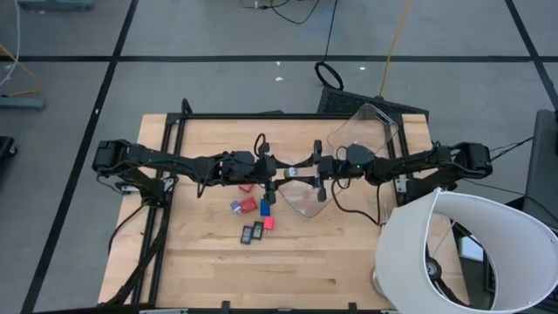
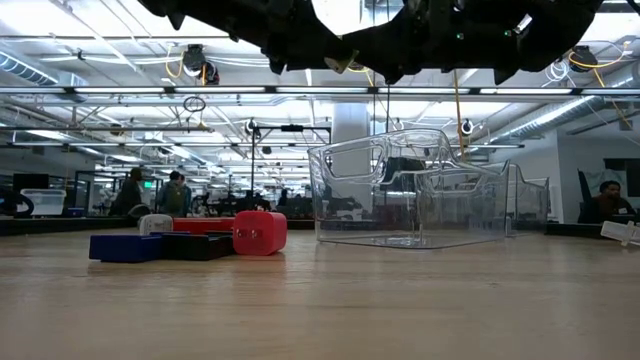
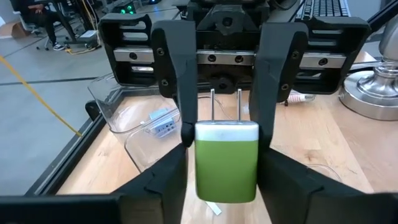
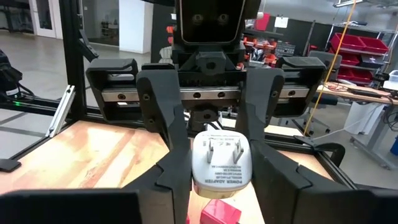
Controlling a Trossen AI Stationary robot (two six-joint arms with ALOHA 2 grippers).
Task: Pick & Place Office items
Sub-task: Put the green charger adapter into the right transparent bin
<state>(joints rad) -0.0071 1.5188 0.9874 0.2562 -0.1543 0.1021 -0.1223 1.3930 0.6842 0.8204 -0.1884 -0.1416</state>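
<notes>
Now | right end effector grasping green charger (image 3: pixel 226 160) | prongs: wrist views only

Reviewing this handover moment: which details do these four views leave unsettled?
- Whether the left gripper still touches the green power adapter: both wrist views show fingers at its sides, contact not clear.
- High view: the adapter is tiny between the left gripper and right gripper.
- Low view: both grippers are cut off by the top edge.
- Low view: the red block hides items behind it.
- Clear bin contents: glare in the high view; left wrist view shows one pale piece, unidentifiable.
</notes>
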